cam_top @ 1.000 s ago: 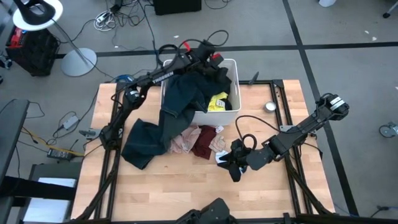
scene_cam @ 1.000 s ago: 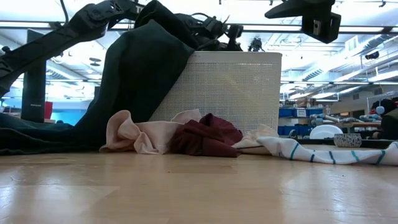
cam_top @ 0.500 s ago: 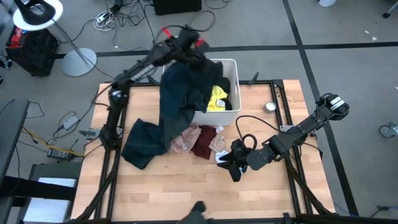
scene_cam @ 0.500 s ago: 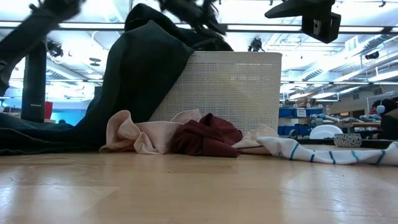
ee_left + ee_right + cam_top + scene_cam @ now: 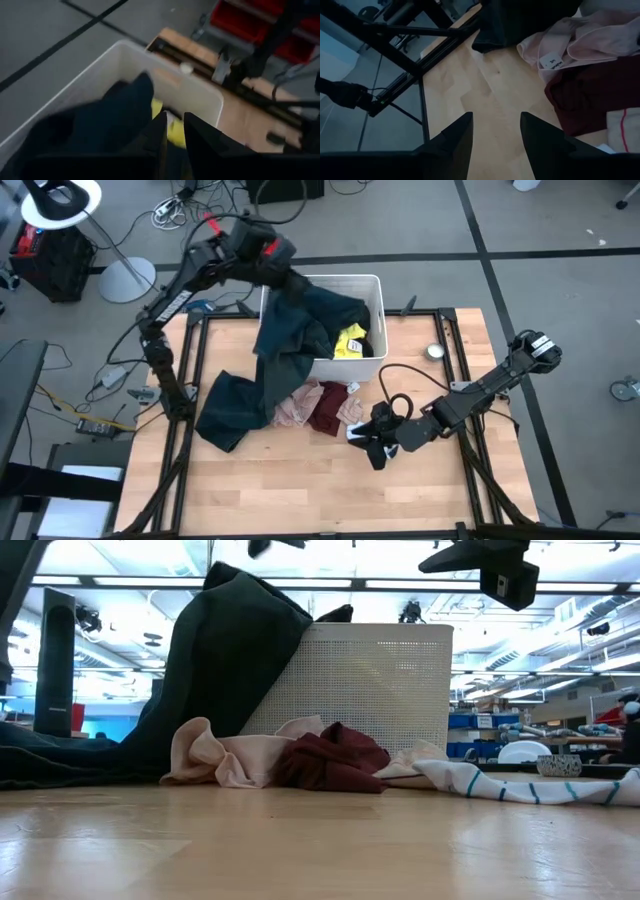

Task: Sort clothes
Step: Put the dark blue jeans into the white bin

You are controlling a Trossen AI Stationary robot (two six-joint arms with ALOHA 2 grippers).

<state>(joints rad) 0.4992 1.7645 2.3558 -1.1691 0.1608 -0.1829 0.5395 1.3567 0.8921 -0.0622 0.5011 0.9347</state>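
A dark green garment (image 5: 290, 315) hangs over the left wall of the white bin (image 5: 380, 320). Its upper part (image 5: 225, 600) leans on the bin and its lower end (image 5: 232, 408) lies on the table. My left gripper (image 5: 284, 277) is raised over the bin's far left corner and part open and empty above dark cloth (image 5: 100, 130). In the bin lie another dark piece (image 5: 338, 305) and a yellow one (image 5: 350, 342). Pink (image 5: 293, 410), maroon (image 5: 325, 408) and white striped (image 5: 520, 783) pieces lie in front of the bin. Beside them my right gripper (image 5: 375, 445) hovers open over wood (image 5: 492, 125). My left gripper has nothing between its two fingers (image 5: 159, 137), which stand close together and slant down from the far left. The cloth itself lies clear below them. The garment hangs below over the bin's wall, with its lower end on the table.
A small round metal dish (image 5: 434, 351) stands right of the bin. Black frame rails (image 5: 186, 380) run along the table's sides. Bare wood (image 5: 300, 490) lies toward the near edge. Cables and a lamp base lie on the floor beyond the far edge.
My left gripper has risen and swung from over the bin's middle to its far left corner. The dark garment's upper end has been left in and over the bin, and its lower end has stayed on the table. More of the yellow piece shows.
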